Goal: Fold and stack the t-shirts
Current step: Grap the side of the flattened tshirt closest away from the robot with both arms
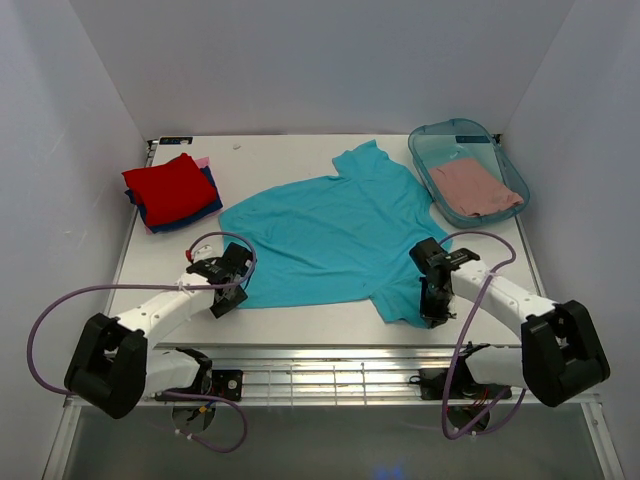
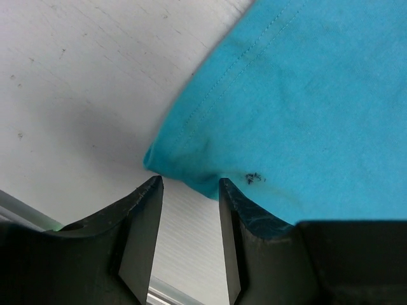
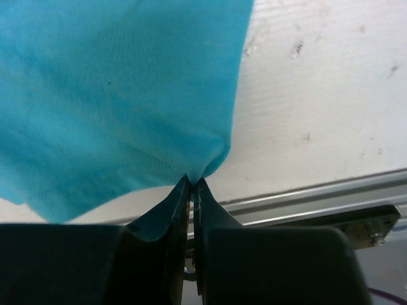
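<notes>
teal t-shirt (image 1: 330,235): spread flat mid-table, collar end toward the far right, hem along the left side
right gripper (image 3: 192,190): jaws pinched right together on the near-right sleeve end of the teal t-shirt, cloth bunched into a little peak at the tips
left gripper (image 2: 189,185): jaws roughly half open, sat at the near-left hem corner; the corner pokes into the mouth of the gap and the cloth lies against one finger, not clamped
stack: far left, red t-shirt (image 1: 168,187) folded on top, dark blue t-shirt (image 1: 192,214) under it, a sliver of pink t-shirt (image 1: 203,161) peeking out at the far side
dusty-pink t-shirt (image 1: 473,187): folded-ish, lying inside the tub (image 1: 510,170), far right, just beside the teal sleeve
table (image 1: 290,160): white, a bit scuffed and speckled up close, slotted metal rail (image 1: 330,370) along the near edge
room: plain white walls (image 1: 320,60) on the left, far and right
count: five shirts, one tub, two arms
</notes>
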